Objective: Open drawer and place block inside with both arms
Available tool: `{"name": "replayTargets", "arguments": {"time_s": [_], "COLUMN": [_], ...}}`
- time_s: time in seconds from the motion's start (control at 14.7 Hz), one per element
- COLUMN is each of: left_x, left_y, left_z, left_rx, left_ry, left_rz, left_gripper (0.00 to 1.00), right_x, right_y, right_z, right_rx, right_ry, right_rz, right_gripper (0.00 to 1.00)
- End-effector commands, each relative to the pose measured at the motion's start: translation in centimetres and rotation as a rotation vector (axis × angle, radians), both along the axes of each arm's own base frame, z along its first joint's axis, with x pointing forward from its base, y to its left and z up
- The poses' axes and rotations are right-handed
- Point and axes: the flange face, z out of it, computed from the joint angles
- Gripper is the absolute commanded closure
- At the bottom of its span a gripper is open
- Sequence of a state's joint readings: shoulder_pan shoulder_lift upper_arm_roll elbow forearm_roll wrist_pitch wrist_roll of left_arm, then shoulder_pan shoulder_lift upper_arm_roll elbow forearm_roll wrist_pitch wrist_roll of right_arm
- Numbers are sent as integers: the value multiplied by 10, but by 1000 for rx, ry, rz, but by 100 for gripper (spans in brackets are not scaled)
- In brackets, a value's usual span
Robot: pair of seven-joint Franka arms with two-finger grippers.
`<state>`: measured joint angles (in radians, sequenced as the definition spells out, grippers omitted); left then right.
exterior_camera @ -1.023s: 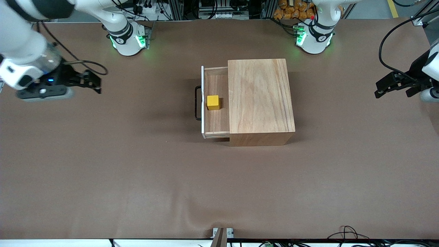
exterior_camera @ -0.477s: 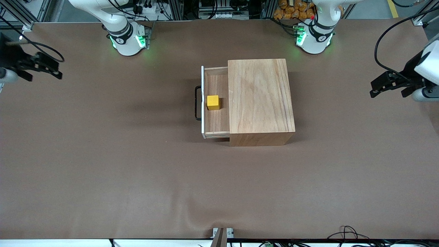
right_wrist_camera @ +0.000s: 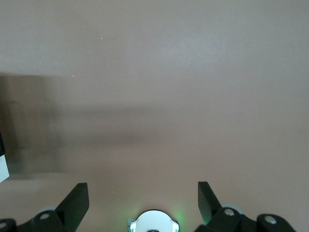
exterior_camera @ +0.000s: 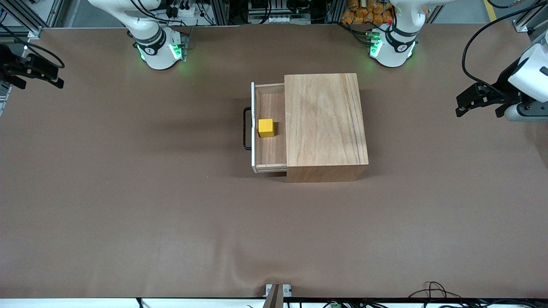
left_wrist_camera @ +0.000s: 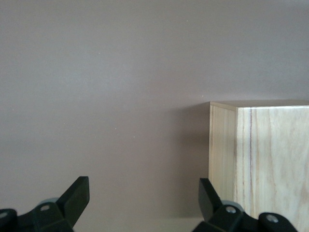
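Observation:
The light-wood box (exterior_camera: 325, 124) stands mid-table with its drawer (exterior_camera: 269, 149) pulled out toward the right arm's end, its white front panel and black loop handle (exterior_camera: 245, 128) showing. The yellow block (exterior_camera: 266, 127) sits in the open drawer. My left gripper (exterior_camera: 464, 105) is open and empty over the table at the left arm's end; its wrist view (left_wrist_camera: 143, 193) shows a corner of the box (left_wrist_camera: 260, 164). My right gripper (exterior_camera: 53, 79) is open and empty at the right arm's end; its wrist view (right_wrist_camera: 143, 193) shows bare table.
The brown table cover (exterior_camera: 171, 214) spans the whole view. The two green-lit arm bases (exterior_camera: 158, 49) (exterior_camera: 391, 47) stand along the table edge farthest from the front camera. Cables lie at the nearest edge (exterior_camera: 432, 291).
My right gripper has drawn back from over the table to the right arm's end and risen. My left gripper has shifted slightly toward the bases. Box, drawer and block have not moved.

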<state>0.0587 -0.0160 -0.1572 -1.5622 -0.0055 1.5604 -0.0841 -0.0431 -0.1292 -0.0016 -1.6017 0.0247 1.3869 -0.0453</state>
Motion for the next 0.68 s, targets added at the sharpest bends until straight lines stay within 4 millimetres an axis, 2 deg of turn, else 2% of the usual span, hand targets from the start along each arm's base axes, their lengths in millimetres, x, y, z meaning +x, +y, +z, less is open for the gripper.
{"name": "replayTargets", "arguments": {"time_s": [0.0,0.14,0.27,0.61], "left_x": [-14,-19,-14,-19], "left_y": [4,5,21,27], "left_z": [7,14,31,34], "left_rx": [29,31,24,27], "left_ry": [51,45,8,40], "left_rz": [30,45,59,71], "left_gripper": [0,0,0,0], "right_x": [-1,7,6,10], "right_y": [0,3,4,-3], "right_z": [45,44,44,38], "right_rx": [-4,-4,-2,3], "right_ry": [-62,-7,-5,-9], "right_rz": [-4,-13,-31,-5], "right_gripper": [0,0,0,0]}}
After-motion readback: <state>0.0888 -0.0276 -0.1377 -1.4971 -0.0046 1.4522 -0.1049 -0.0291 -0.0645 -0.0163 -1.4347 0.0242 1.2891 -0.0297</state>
